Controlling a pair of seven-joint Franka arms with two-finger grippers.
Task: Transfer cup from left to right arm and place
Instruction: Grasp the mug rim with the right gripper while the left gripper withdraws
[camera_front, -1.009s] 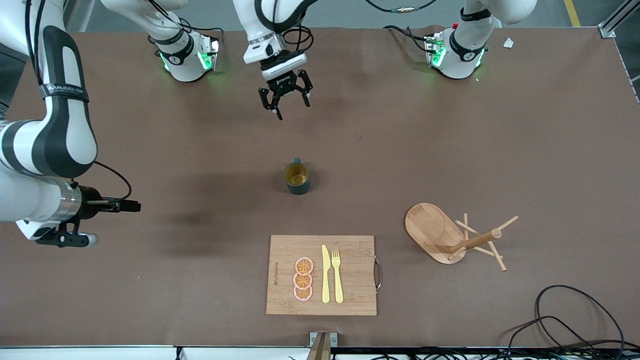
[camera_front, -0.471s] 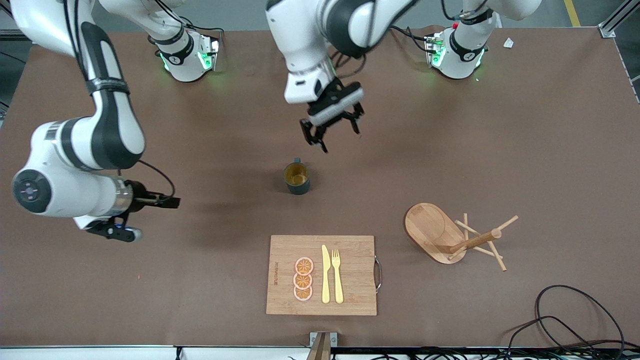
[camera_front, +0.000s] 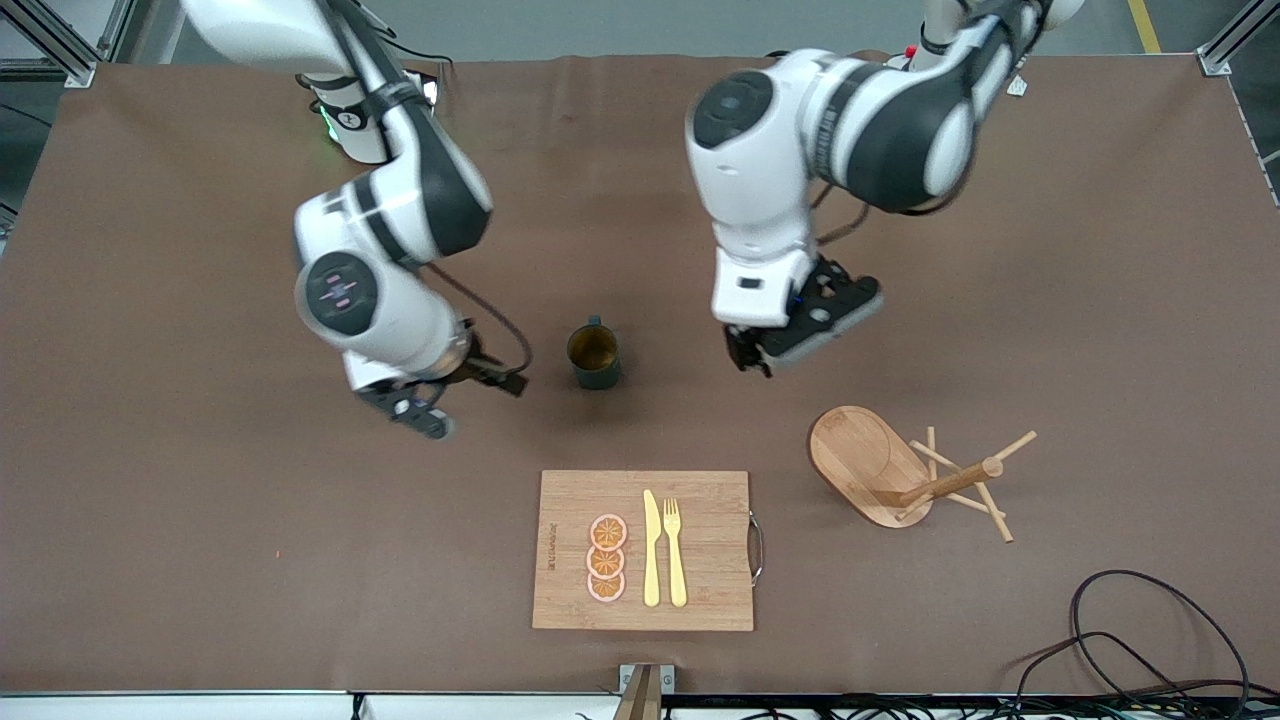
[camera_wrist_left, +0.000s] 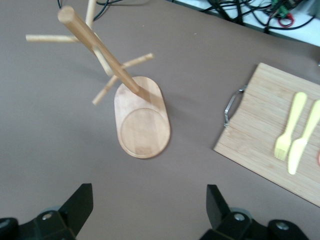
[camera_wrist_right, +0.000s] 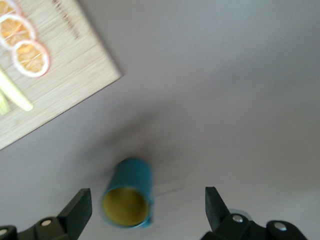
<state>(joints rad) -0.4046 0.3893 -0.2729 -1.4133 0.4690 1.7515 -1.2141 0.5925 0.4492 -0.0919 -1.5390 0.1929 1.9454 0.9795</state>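
Note:
The dark teal cup (camera_front: 594, 357) with its ochre inside stands upright on the brown table, farther from the front camera than the cutting board, and nothing holds it. My right gripper (camera_front: 424, 418) hangs open over the table beside the cup, toward the right arm's end. In the right wrist view the cup (camera_wrist_right: 128, 200) shows just ahead of the open right gripper (camera_wrist_right: 145, 210), close to one finger (camera_wrist_right: 80, 206). My left gripper (camera_front: 750, 362) is open and empty over bare table between the cup and the peg rack; its wrist view shows the gripper (camera_wrist_left: 149, 210) with nothing between the fingers.
A wooden cutting board (camera_front: 700, 550) lies near the front edge with three orange slices (camera_front: 606, 558), a yellow knife (camera_front: 651, 548) and a fork (camera_front: 675, 550). A wooden peg rack (camera_front: 900, 470) lies toward the left arm's end. Black cables (camera_front: 1130, 640) curl at the table's corner.
The right arm has swung in toward the cup, the left toward the peg rack. The left gripper came from near the bases to between cup and rack, opening slightly wider. The right gripper came in from the table's end. The cup stayed put.

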